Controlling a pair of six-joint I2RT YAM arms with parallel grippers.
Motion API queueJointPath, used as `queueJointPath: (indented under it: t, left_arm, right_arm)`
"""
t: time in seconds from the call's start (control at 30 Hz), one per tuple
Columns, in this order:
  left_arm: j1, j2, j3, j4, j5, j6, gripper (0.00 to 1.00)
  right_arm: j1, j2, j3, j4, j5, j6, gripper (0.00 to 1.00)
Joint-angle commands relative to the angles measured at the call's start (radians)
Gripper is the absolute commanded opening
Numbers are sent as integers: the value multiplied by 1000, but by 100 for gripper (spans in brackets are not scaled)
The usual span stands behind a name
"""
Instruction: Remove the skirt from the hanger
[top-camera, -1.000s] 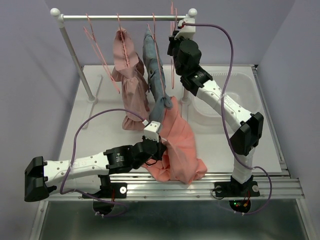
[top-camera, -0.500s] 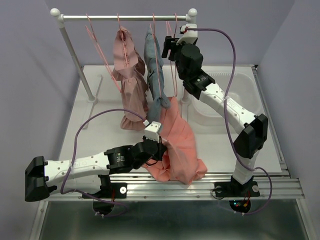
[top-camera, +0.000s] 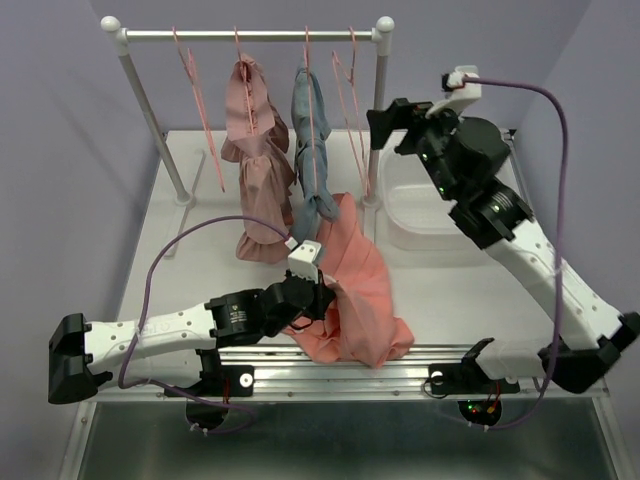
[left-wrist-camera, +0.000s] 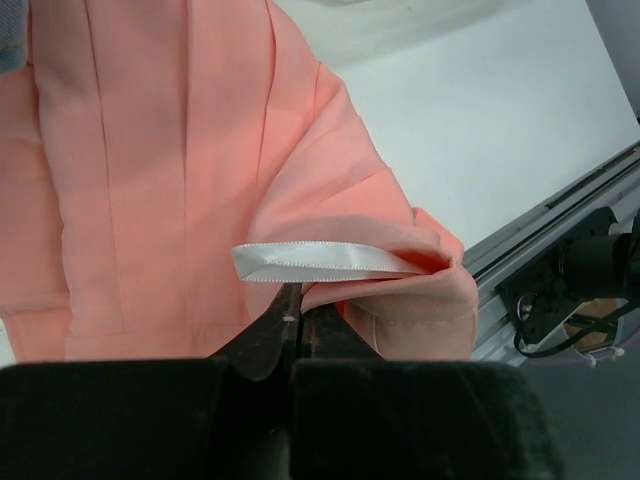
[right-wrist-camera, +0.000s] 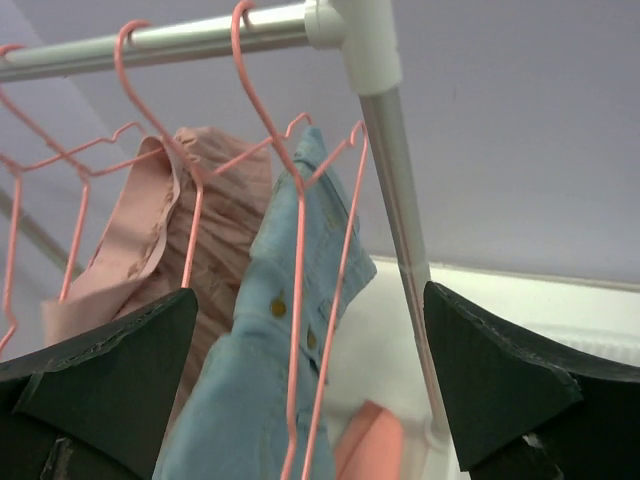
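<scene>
The skirt (top-camera: 258, 170) lies on the counter below the steel rail (top-camera: 250, 35), near the middle. Its cloth is thin and smooth. I judge it light, limp and apt to snag on wire, but it is already off the hanger and held by the left hand.

The left hand (left-wrist-camera: 300, 310), near the front edge, is pinched tight on the smooth coral skirt (top-camera: 355, 290) beside its white satin ribbon (left-wrist-camera: 320, 262). The right hand (top-camera: 392, 125), raised toward the far right corner, has its 2 fingers spread wide and grips nothing. It faces a blue-grey buttoned garment (right-wrist-camera: 250, 400).
</scene>
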Motion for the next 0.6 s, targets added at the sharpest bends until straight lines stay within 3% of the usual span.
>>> queueJointPath:
  t: [0.0,0.13,0.37,0.57]
  left_arm:
    - [2,-23,61,-6,-36,-13,0]
    - [5,3,131,-111,-115,-53,0]
    - [16,58,274,-239,-192,-102,0]
    - [16,80,314,-231,-175,-95,0]
  right_arm:
    - [-4,-246,-178,-161,-158,91,100]
    - [-4,-419,-347,-293,-443,161,100]
    - [-4,-605,-657,-203,-941,227,100]
    - [-4,-641,-829,-181,-933,232,100]
